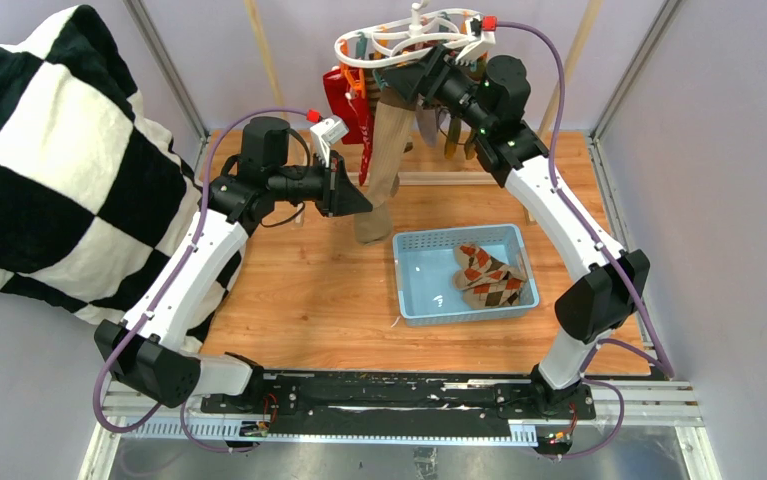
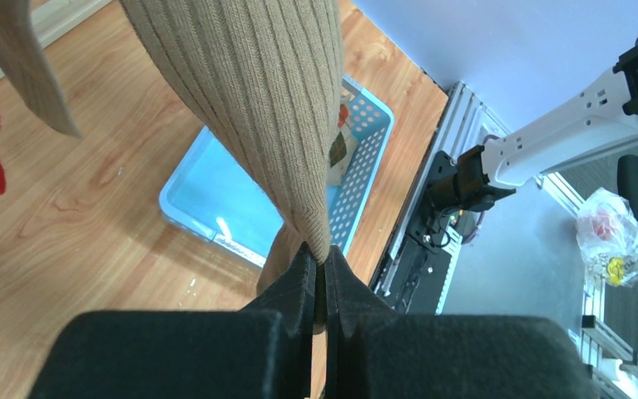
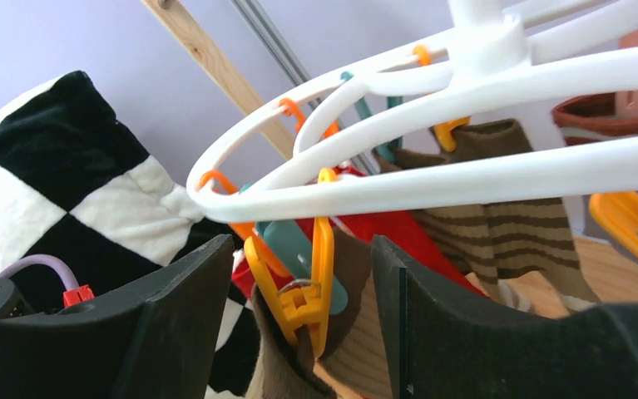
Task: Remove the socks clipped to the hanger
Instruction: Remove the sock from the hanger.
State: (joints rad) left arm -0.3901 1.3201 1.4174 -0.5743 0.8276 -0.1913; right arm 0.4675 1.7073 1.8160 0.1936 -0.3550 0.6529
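The left arm's fingers [image 2: 303,278] are clamped together on the lower edge of a taupe-brown ribbed fabric sock [image 2: 257,100]. The sock hangs from the white plastic oval clip hanger [image 3: 432,183] above the wooden worktop [image 1: 299,290]. The right arm's fingers [image 3: 203,299] stand apart up at the hanger, with a yellow plastic clothespin [image 3: 314,291] between them, clipped to brown fabric. Brown-orange-cream argyle socks [image 1: 489,277] lie in the pale blue plastic basket [image 1: 400,280].

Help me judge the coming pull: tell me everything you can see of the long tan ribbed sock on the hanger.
The long tan ribbed knit sock hangs nearly straight down from the white plastic clip hanger, beside a red sock. The left gripper is shut on a fold of its lower part. Its top seems clipped by a yellow clothespin, which sits between the open jaws of the right gripper.
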